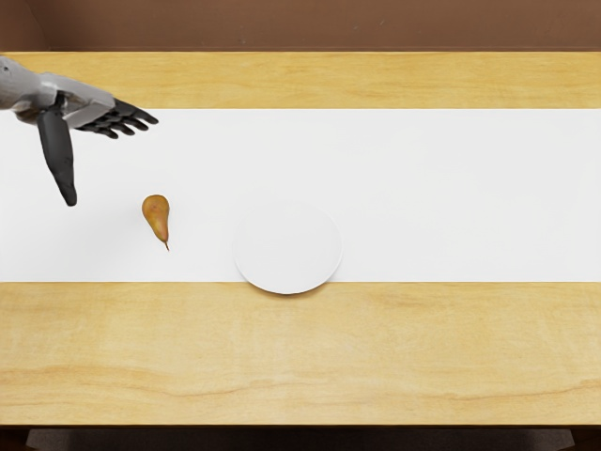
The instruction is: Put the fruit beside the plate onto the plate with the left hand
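Head view is taken down at a slant onto a wooden desk (376, 348), across which a broad white runner (451, 188) is laid from the left edge to the right edge. A brown pear (156, 216) is seen lying on its side on the runner, left of centre. Its rounded end is turned toward the far side and its thin stem is pointed toward the near side. A round white plate (287, 247) is set to the right of the pear, near it but clearly apart from it. The plate's near rim is carried just past the runner's near border onto the bare wood.

The left hand (80, 117) is seen at the far left, with its pale arm brought in from the left edge. Its dark fingers (127, 120) are stretched out and spread toward the right, its thumb (58, 155) is pointed down toward the near side, and no object is gripped. The hand is placed farther back and further left than the pear and is separated from it by bare runner. How high it is held over the desk cannot be told.
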Controlling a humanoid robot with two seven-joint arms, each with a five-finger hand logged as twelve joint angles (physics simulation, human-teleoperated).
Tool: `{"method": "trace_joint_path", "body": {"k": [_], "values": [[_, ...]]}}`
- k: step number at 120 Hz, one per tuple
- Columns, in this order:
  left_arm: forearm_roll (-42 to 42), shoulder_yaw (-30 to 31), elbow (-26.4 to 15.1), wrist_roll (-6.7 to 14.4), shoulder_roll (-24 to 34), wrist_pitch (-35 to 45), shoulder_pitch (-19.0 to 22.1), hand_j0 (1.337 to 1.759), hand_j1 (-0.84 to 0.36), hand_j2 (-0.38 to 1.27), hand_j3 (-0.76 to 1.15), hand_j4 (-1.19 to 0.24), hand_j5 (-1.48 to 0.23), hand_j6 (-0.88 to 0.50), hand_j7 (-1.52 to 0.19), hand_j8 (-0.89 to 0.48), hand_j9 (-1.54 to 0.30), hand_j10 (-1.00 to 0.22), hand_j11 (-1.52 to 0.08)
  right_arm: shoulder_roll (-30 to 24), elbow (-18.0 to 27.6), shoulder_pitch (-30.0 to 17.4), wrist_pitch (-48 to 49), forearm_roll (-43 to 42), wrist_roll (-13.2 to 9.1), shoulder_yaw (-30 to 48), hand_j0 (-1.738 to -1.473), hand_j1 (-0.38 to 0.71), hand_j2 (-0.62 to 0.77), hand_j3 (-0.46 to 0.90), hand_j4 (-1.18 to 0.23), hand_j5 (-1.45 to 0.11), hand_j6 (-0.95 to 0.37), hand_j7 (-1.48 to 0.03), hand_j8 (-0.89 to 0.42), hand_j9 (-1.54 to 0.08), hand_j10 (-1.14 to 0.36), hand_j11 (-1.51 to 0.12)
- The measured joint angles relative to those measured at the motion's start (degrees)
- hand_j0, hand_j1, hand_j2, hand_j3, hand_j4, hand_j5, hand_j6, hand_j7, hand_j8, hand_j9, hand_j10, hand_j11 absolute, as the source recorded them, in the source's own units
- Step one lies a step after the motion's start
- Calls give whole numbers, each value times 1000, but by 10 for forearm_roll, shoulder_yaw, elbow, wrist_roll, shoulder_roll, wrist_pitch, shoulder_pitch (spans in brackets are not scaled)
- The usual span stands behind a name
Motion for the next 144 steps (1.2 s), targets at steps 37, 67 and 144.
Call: {"method": "trace_joint_path", "body": {"k": [37, 67, 144], "values": [[6, -1, 0, 0, 0, 0, 0, 1658, 343, 1, 0, -6, -7, -7, -7, -6, -7, -6, -7, 0, -1, 0, 0, 0, 0, 0, -1658, -340, -2, 0, -8, -10, -8, -10, -8, -10, -8, -10], [35, -1, 32, 0, -19, 0, 0, 1658, 343, 1, 0, -6, -7, -7, -7, -6, -7, -6, -7, 0, -2, 0, 0, 0, 0, -1, -1658, -340, -2, 0, -8, -10, -8, -10, -8, -10, -8, -10], [-19, -19, -66, 249, -149, 245, 7, 1658, 343, 1, 0, -6, -7, -6, -7, -6, -6, -5, -6, 0, -2, 1, 0, 0, 0, -1, -1658, -340, -2, 0, -8, -10, -8, -10, -8, -10, -8, -10]]}}
